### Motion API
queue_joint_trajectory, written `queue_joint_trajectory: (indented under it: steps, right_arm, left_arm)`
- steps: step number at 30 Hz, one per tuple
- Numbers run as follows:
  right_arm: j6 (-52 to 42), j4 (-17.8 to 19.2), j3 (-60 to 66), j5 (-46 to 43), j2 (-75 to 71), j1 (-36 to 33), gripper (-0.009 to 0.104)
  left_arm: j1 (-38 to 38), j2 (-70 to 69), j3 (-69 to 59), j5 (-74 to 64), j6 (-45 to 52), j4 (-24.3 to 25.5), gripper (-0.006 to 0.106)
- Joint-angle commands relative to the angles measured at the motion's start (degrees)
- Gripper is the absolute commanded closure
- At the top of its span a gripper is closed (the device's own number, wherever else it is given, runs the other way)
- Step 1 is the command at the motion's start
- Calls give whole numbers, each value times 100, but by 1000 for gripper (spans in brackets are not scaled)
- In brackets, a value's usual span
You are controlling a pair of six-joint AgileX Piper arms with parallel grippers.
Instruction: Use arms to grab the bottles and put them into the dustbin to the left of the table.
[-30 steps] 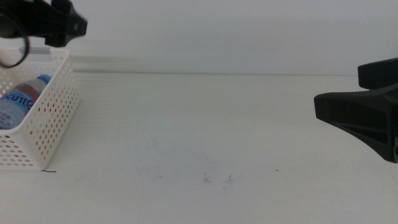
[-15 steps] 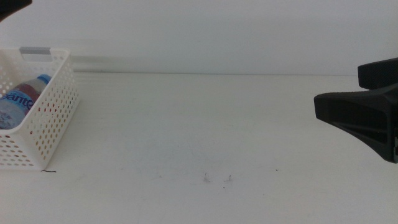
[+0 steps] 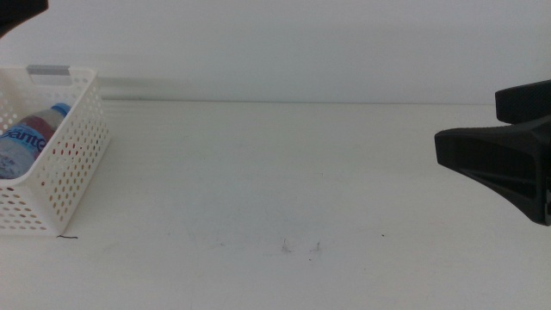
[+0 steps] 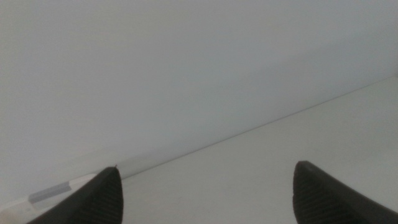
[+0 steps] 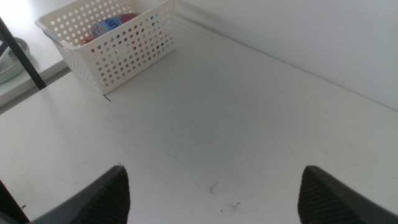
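No bottle is left on the table (image 3: 284, 172); the water bottle (image 3: 26, 138) lies in the bin (image 3: 73, 146), far left of the right gripper (image 5: 211, 196) (jaws spread, empty). The left gripper (image 4: 205, 193), likewise spread, hangs above the bin.

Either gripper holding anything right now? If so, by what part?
Nothing held. Left gripper and right gripper both open and empty; water bottle lies in the dustbin.

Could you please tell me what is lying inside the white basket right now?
Inside the dustbin lies a blue-labelled water bottle, with something red beside it. The perforated walls cover the rest, so any further contents cannot be seen.
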State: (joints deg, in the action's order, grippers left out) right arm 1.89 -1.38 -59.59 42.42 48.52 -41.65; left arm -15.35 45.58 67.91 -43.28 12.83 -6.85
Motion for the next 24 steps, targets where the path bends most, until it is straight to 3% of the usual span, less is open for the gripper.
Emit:
queue_joint_trajectory:
  steps: [1,7,24]
  right_arm:
    - [-22,35,-34,-33,-17,-3,2]
    - [-22,35,-34,-33,-17,-3,2]
    - [-22,35,-34,-33,-17,-3,2]
  left_arm:
    - [-16,-23,-34,115,-100,121,7]
    - [-16,-23,-34,453,-367,-74,7]
    - [-16,-23,-34,823,-381,95,7]
